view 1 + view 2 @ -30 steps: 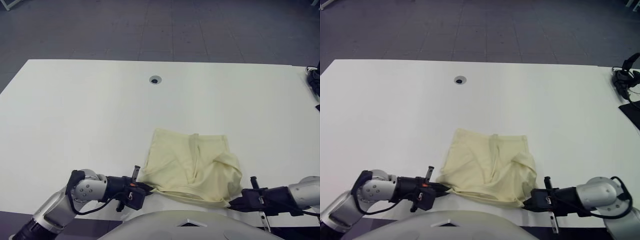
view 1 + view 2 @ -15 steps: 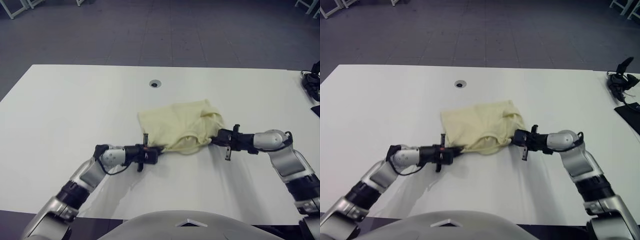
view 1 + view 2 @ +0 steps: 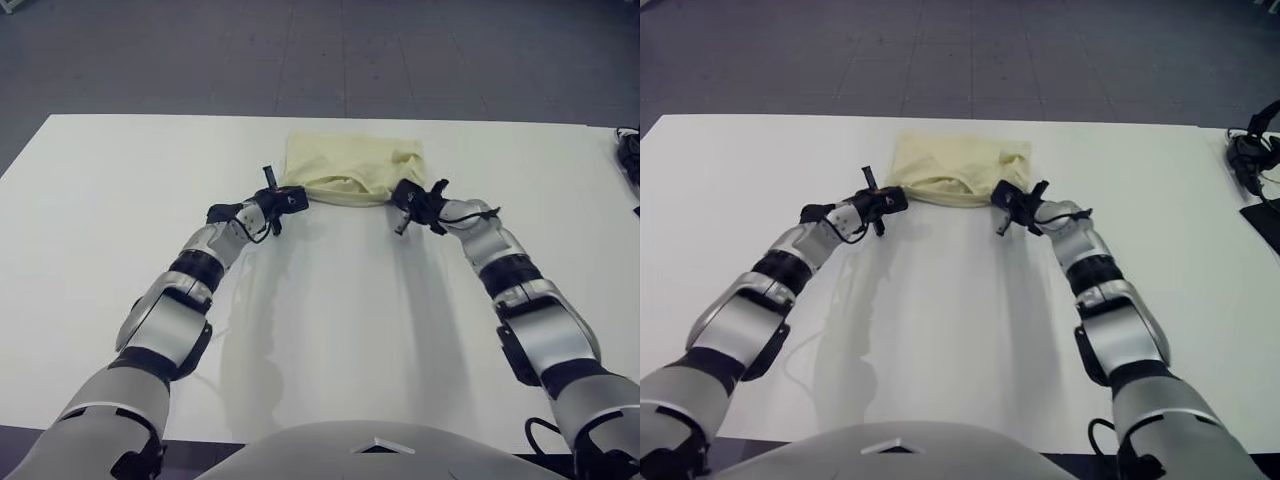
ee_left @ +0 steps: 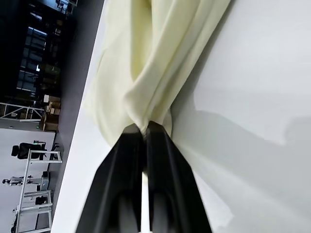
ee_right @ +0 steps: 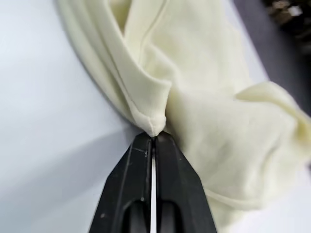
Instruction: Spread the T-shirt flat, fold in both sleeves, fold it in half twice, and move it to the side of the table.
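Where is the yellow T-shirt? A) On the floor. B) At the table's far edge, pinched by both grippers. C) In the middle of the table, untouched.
B: the T-shirt lies at the table's far edge, with the left gripper and right gripper each shut on it.

Soft, matt cloth T-shirt (image 3: 350, 165), creased, on a smooth white desk (image 3: 330, 330) with a slight sheen; left end effector (image 4: 144, 128) and right end effector (image 5: 154, 138) in smooth black plastic.

Cannot tell sleeves from collar in the bunched T-shirt (image 3: 352, 168); pinched corners buried inside clamped left gripper (image 4: 145, 128) and right gripper (image 5: 154, 137). Well right of T-shirt, dark cabled object (image 3: 1243, 158) cropped.
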Controlling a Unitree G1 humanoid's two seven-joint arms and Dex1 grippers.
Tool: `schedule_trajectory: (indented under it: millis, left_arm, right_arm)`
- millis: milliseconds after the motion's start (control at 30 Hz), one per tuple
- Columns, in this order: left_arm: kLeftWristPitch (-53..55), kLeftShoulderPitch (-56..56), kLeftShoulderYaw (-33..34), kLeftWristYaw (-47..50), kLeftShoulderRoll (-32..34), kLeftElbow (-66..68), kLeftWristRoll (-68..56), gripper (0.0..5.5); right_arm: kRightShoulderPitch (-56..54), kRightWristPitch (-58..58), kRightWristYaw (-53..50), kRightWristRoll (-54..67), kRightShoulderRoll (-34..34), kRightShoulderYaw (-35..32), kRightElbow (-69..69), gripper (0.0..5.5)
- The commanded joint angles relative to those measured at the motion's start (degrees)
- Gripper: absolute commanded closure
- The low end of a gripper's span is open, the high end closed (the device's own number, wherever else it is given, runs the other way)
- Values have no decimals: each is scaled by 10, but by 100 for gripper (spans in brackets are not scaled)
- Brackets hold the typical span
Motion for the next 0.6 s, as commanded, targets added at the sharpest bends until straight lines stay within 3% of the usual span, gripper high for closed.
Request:
schedule_trajectory:
  millis: [33,200,333,433,500,600]
  left_arm:
    - [-45,13,56,-17,48,-103,-42,550]
    - [-3,197,124,-144,172,-493,-126,550]
    - [38,402,158,-252,295,-742,-172,550]
    - [-18,580,110,-346,436,-827,-206,550]
    - [-15,637,77,-360,447,-826,-171,550]
    - [4,666,57,-363,430,-827,-114,550]
  right_arm:
    - [31,-30,7,45,-60,-70,-148,548]
    - [240,38,122,119,-193,-161,-512,548]
    - [436,49,219,140,-283,-230,-673,548]
    - [632,10,314,119,-339,-266,-752,548]
    - [742,-8,358,89,-360,-272,-785,548]
    - [807,-16,369,46,-370,-256,-798,548]
